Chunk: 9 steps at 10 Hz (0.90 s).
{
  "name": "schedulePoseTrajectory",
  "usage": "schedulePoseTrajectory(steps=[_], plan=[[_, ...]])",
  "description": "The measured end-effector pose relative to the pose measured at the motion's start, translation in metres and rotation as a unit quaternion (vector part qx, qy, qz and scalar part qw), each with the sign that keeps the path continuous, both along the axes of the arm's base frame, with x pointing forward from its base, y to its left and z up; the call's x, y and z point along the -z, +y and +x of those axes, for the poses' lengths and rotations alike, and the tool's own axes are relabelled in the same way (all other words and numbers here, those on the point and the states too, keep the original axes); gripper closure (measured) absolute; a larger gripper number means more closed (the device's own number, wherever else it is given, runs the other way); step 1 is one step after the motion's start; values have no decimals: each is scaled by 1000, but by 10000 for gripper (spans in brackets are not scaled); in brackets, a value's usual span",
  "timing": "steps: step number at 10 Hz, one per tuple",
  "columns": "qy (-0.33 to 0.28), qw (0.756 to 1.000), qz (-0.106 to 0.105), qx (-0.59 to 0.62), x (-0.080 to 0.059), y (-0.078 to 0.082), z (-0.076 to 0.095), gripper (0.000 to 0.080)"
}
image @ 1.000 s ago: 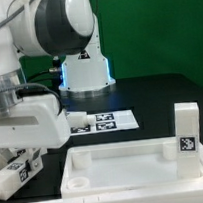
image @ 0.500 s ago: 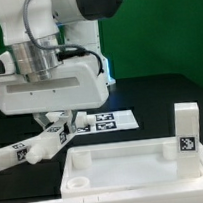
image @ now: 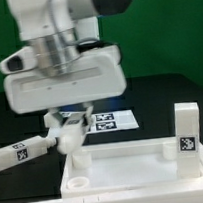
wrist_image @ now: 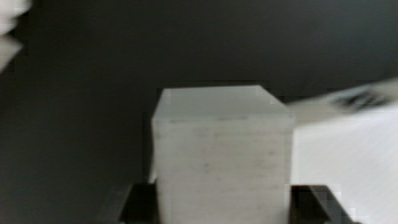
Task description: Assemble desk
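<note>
Hand (image: 68, 131) at the end of the white arm (image: 65, 81) is closed on one end of a white square leg (image: 29, 152); the leg slants away from the hand toward the exterior view's left, its free end lower than the gripped end; a black-and-white tag (image: 22, 150) shows on its side; whether the low end touches the black worktop (image: 154, 96) cannot be told. In the wrist view the leg (wrist_image: 217, 140) fills the middle of the picture as a pale block, with a dark finger (wrist_image: 135, 206) pressed against one side and a second dark finger against the other side; the background there is dark and blurred.

The hand hangs just beyond the far rim of the tabletop (image: 124, 148), near its corner on the exterior view's left; the tabletop is a wide white rimmed panel lying flat on the worktop at the front of the scene, hollow side up; a second leg (image: 185, 130) stands upright in its corner on the exterior view's right, with a tag facing the camera; the held leg is well apart from that one.

Behind the hand the marker board (image: 113, 119) lies flat on the worktop, partly hidden by the arm.
</note>
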<state>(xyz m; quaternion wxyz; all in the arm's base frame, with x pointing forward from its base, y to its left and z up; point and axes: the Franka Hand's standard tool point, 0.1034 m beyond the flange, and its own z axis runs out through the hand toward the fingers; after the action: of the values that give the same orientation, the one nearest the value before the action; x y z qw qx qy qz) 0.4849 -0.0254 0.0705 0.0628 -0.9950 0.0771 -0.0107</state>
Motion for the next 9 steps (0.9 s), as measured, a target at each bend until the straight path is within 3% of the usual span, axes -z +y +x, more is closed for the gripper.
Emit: schedulePoseTrajectory(steps=[2, 4, 6, 9], plan=[[-16, 996, -21, -82, 2, 32, -23, 515], [-22, 989, -25, -145, 2, 23, -21, 515], [-26, 976, -32, -212, 3, 23, -22, 515], [-75, 921, -63, -378, 5, 67, -40, 515]])
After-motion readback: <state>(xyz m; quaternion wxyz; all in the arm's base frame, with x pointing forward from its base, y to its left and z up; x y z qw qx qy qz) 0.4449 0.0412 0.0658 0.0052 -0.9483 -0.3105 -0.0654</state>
